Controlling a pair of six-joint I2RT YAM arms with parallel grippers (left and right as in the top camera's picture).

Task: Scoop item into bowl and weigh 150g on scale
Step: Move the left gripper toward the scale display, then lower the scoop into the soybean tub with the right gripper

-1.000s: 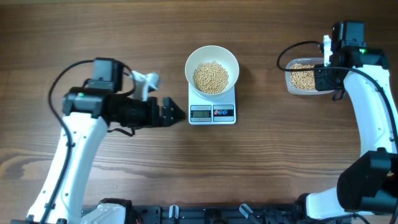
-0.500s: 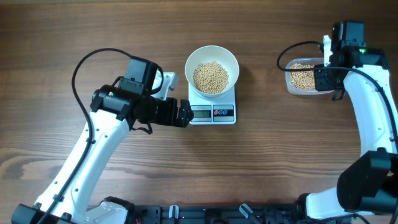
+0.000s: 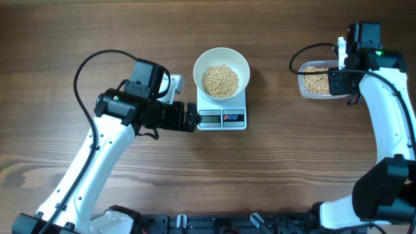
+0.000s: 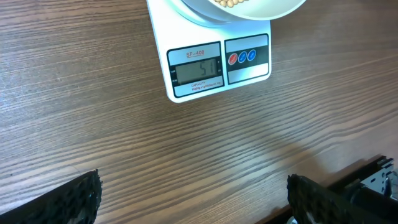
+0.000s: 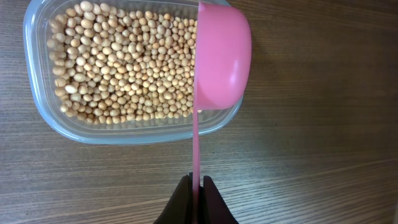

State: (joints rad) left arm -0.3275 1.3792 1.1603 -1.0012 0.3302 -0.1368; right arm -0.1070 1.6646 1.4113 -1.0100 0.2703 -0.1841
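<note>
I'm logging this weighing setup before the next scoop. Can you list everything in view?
Flat white square kitchen scale: one, white with grey display, table centre.
Round white bowl: one, white, on the scale.
Clear rectangular plastic tub: one, clear, by the right arm.
Small round tan beans: many, tan-yellow, in the bowl and in the tub.
Pink plastic scoop: one, pink, over the tub's end.
Brown wooden table: one, brown, under everything.
Left gripper: one, black, open, beside the scale.
Right gripper: one, black, shut on the scoop's handle.
</note>
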